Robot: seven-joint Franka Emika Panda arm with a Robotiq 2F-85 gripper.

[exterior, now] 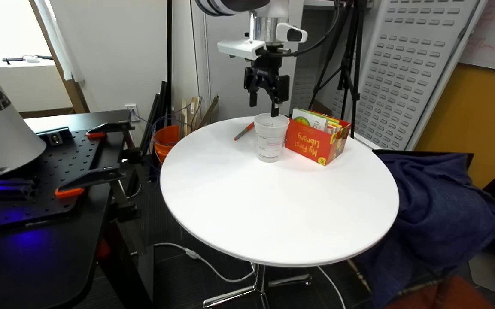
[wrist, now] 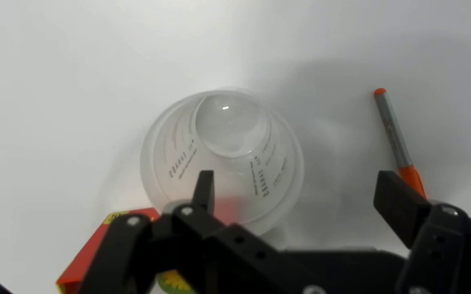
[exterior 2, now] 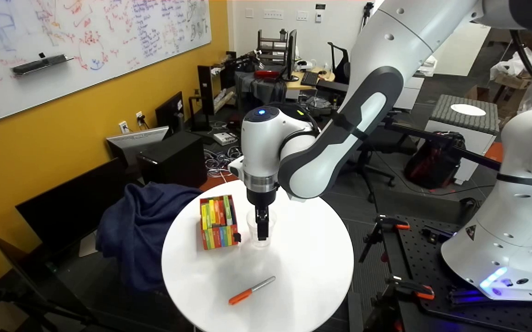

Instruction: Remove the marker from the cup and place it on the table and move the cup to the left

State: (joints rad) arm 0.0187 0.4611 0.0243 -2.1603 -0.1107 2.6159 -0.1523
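The marker, with a grey barrel and an orange end, lies on the table beside the cup; it shows in both exterior views [exterior: 244, 131] [exterior 2: 253, 290] and the wrist view [wrist: 395, 132]. The clear cup stands upright in both exterior views [exterior: 269, 143] [exterior 2: 252, 234]; the wrist view looks down into the cup [wrist: 229, 171], and no marker shows inside. My gripper [exterior: 264, 106] is open and empty, pointing down just above the cup. In the wrist view my gripper [wrist: 295, 183] has one finger over the cup and the other overlapping the marker's orange end. The round white table [exterior: 273, 214] carries everything.
A red box of small books [exterior: 311, 141] stands close beside the cup; its corner shows in the wrist view [wrist: 108, 241]. A chair with a blue cloth [exterior: 440, 206] is by the table's edge. A black desk [exterior: 50, 240] stands apart from the table.
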